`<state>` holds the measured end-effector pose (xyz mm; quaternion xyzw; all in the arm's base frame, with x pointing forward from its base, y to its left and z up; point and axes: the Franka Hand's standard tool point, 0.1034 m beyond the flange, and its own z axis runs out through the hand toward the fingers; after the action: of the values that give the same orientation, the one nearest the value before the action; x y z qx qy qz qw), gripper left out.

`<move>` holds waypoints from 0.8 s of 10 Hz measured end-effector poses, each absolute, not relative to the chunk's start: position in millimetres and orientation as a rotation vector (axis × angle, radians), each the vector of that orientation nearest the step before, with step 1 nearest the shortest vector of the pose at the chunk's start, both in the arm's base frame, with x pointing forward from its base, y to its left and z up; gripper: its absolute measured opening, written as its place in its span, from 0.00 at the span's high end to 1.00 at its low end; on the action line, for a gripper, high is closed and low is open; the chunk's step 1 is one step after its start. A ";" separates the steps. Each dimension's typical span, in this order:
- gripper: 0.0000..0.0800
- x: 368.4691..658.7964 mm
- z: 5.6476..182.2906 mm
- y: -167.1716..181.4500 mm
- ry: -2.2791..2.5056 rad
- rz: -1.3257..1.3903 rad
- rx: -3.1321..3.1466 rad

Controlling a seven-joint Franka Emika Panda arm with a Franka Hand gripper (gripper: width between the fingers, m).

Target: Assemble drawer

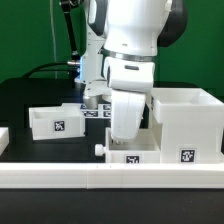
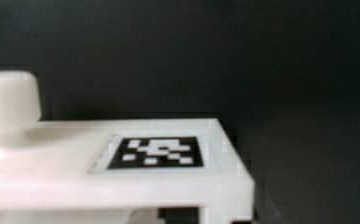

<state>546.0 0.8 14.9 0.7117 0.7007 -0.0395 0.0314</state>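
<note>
Black table (image 1: 22,95) | pincer (image 1: 122,143) over tagged white panel (image 1: 137,157) | jaws hidden

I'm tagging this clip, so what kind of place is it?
Probably a robotics lab bench: a white robot arm over a black table, white drawer parts bearing printed marker tags, and a plain green backdrop behind.

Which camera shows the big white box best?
The exterior view: the big white box shows almost whole at that view's right, tag on its front. The wrist view shows only a tagged white piece up close.
</note>
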 end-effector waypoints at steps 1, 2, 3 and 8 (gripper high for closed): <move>0.95 546.2 14.9 0.4 2.157 -0.122 2.193; 0.95 546.2 14.9 0.3 2.157 -0.122 2.194; 0.95 546.2 14.9 0.3 2.157 -0.122 2.194; 0.95 547.2 15.1 8.2 2.217 -0.117 2.141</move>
<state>547.2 8.2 15.1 0.6939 0.7185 -0.0378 0.0287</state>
